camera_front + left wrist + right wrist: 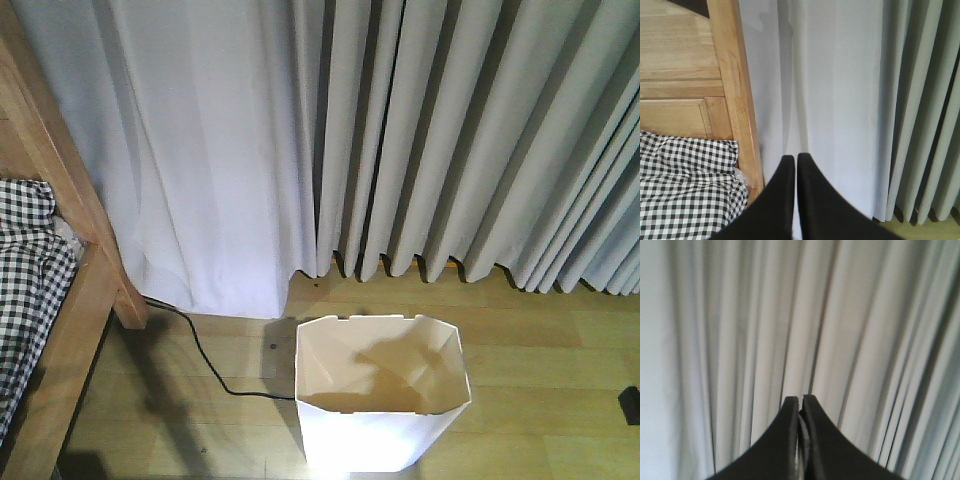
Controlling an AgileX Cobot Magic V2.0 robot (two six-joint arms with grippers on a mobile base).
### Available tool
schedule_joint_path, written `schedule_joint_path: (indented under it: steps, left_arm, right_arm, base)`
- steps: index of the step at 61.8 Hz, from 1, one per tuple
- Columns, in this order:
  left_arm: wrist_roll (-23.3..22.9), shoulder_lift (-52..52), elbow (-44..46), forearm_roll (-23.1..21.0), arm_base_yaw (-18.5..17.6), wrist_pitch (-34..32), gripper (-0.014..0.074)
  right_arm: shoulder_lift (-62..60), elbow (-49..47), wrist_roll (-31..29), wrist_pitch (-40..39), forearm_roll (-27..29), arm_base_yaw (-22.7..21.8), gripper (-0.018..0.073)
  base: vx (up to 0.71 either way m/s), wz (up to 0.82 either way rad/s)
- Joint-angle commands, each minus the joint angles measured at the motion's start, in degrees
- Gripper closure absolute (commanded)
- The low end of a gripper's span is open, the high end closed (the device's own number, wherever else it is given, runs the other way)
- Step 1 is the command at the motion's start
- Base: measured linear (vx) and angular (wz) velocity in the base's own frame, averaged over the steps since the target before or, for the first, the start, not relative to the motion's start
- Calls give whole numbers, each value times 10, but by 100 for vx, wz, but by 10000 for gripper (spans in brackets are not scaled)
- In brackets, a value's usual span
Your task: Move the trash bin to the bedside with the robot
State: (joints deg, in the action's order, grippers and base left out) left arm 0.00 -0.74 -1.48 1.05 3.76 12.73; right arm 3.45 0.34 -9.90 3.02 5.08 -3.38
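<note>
Nudging the bin toward the bed frame

Starting nearest the camera, the trash bin [382, 395] stands upright on the wooden floor [550, 370] at the bottom of the front view, its open cream interior showing and nothing visible inside but shadow. No arm appears near the bin in that view, so neither claw is touching it. In the left wrist view the left gripper [792, 162] has its two black fingers pressed together, holding nothing; the right gripper [801, 402] likewise shows fingers together with only a hairline gap and nothing between them.

The step in hand, as I judge it, is bringing the bin leftward to the bed [60, 300], which is well apart from it. Thin plastic walls will flex, so contact low and square on a flat side, not a chamfered corner, should keep it sliding rather than tipping or twisting.

Open floor lies between the bin and the bed's wooden leg [125, 300], but a black cable [210, 365] runs across that stretch from near the leg toward the bin's left side and could snag the base. Checked bedding [30, 290] sits over the rail at the left edge. Farthest back, the curtains [400, 140] hang to the floor behind the bin, so room to the rear is tight; the clearer lane is sideways
</note>
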Motion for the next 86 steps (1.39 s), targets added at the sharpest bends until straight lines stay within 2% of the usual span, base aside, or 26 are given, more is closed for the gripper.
schedule_joint_path:
  steps: [1, 7, 20, 86]
  left_arm:
    - [0, -9, -11, -2, 0, -41, 603]
    - [0, -9, -11, -2, 0, -41, 603]
    - [0, -9, -11, -2, 0, -41, 603]
    - [0, -9, -11, -2, 0, -41, 603]
  right_arm:
    - [-25, 18, 63, -50, -26, -23, 568]
    - [-49, 17, 112, -18, -76, -27, 568]
    - [-48, 17, 115, -19, -106, 7, 568]
    - [-48, 17, 120, -19, -98, 7, 568]
  base:
    - [0, 0]
    - [0, 0]
    - [0, 0]
    - [0, 0]
